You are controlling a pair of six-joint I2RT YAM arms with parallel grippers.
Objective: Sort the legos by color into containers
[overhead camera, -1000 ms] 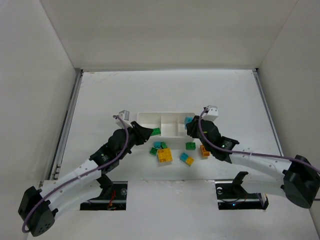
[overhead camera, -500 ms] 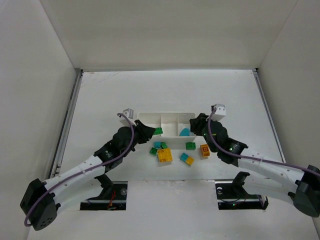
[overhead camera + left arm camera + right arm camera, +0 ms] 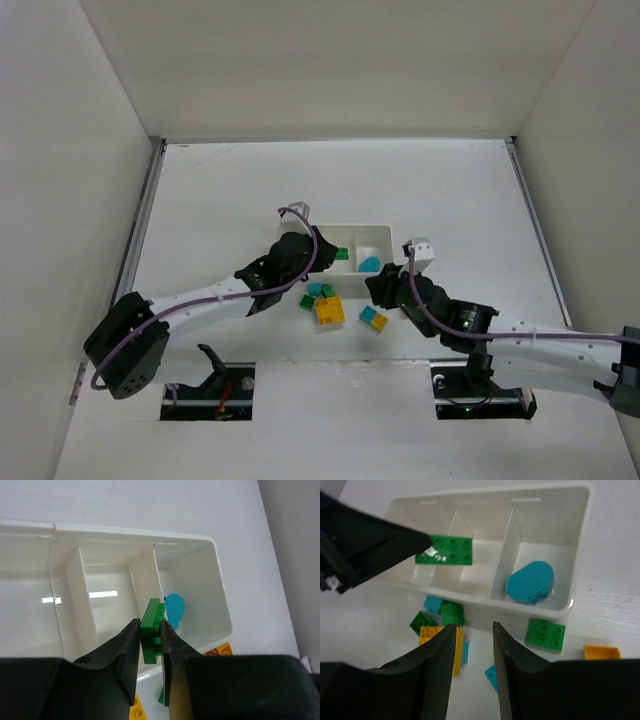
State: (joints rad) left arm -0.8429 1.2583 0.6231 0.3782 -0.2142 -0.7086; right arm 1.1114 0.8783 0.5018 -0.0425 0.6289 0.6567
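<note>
**A:** What is your left gripper point(image 3: 150, 639) doing?

**B:** It pinches a flat green brick point(image 3: 151, 630) between its two fingers point(image 3: 125, 652). The brick stands on edge with its studs turned to one side. It hangs above the white tray point(image 3: 130, 530), clear of the floor.

**A:** Over which compartment?

**B:** From above it seems to be over the middle one. Your left wrist camera lines it up with the thin wall between the middle and right compartments. I cannot fix it more closely than that.

**A:** What lies in the tray?

**B:** A rounded cyan piece point(image 3: 530, 582) rests on the floor of the right-hand compartment.

**A:** And your right gripper point(image 3: 473, 627)?

**B:** Its fingers are spread apart with nothing between them. It hovers over the table point(image 3: 220, 200) just in front of the tray's near wall.

**A:** Where are the other legos?

**B:** They are all on the table, in front of that near wall.
- A square green brick point(image 3: 546, 634) sits just beside the wall, below the cyan piece.
- A small yellow brick point(image 3: 602, 652) lies near it, further toward the right.
- A cyan brick point(image 3: 434, 602) lies by the wall under the right end of the left compartment.
- Two small green bricks point(image 3: 452, 613) lie right by the cyan brick.
- A large yellow brick point(image 3: 329, 311) lies just in front of those.
- A joined cyan-and-yellow pair point(image 3: 373, 318) lies a little to the right of the large yellow brick.
</note>
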